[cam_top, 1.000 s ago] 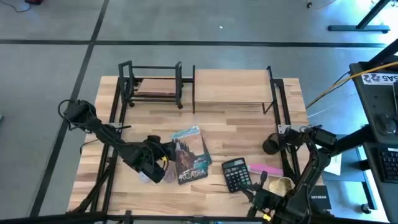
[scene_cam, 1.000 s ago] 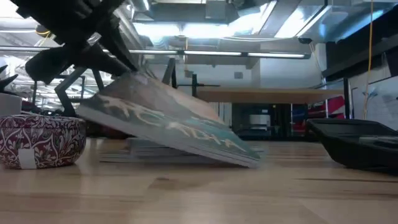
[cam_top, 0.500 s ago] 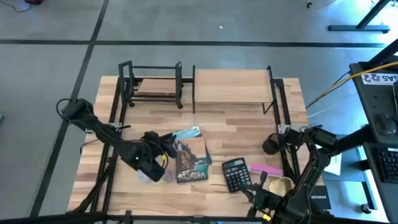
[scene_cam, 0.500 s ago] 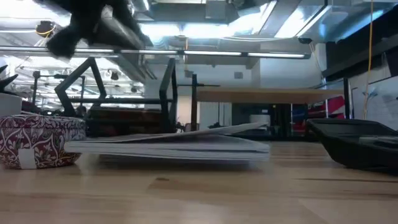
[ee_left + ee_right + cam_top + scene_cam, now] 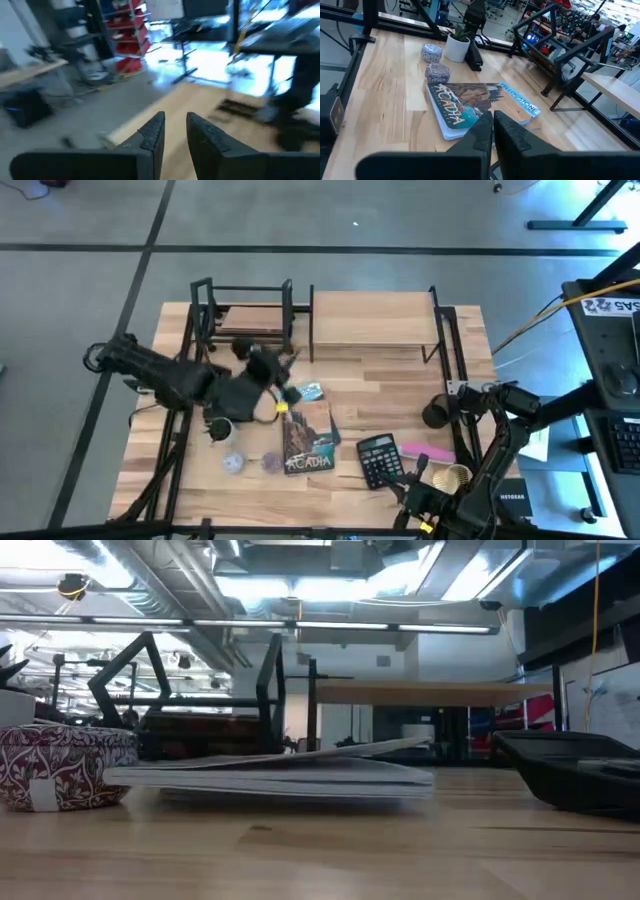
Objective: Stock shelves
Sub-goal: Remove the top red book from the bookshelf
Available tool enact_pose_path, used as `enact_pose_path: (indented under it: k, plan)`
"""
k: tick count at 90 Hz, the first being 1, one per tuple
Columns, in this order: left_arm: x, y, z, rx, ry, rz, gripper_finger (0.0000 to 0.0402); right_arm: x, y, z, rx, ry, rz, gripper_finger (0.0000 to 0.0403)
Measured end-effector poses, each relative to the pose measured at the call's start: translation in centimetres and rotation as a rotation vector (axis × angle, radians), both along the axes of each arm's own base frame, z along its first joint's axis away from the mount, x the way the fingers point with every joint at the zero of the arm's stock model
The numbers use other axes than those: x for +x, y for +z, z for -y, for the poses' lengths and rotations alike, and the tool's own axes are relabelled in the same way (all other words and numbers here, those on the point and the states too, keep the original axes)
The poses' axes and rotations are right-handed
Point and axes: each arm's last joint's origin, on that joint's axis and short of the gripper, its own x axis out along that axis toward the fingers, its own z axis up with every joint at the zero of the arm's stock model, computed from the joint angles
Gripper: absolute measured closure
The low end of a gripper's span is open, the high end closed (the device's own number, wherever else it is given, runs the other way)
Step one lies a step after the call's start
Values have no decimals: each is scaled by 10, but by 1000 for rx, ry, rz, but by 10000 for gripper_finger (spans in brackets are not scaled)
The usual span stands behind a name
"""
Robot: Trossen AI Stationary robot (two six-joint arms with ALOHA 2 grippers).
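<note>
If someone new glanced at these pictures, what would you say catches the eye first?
Probably the two stacked books, Acadia on top and Yellowstone beneath, lying flat at mid-table. Just behind them the left gripper hangs empty, fingers a narrow gap apart, near the black book rack with the light-wood shelf beside it. The right gripper waits at the table's near right edge, by a calculator.

Two dark jointed arms; yellow mark near left claw [image 5: 290,376].

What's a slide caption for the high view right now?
Left claw lifted off the stacked books, between them and the black book rack; right arm parked at the table's near right, calculator beside it.
</note>
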Motion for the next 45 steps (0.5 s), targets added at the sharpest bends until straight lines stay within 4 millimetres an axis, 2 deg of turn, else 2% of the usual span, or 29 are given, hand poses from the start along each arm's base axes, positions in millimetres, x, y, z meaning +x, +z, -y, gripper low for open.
enact_pose_path:
  k: [7,22,34,45]
  plan:
    - [-2,-8,-28,-70,29,-100,341,0,0,0,4,0,-2,402]
    - [-15,-40,-88,-337,161,-378,337,2,0,1,-5,-7,5,402]
    - [-21,-60,-118,-353,246,-663,321,10,0,7,-18,-34,-1,402]
    - [-15,-70,-138,-345,185,-834,294,21,0,18,-41,-79,-17,402]
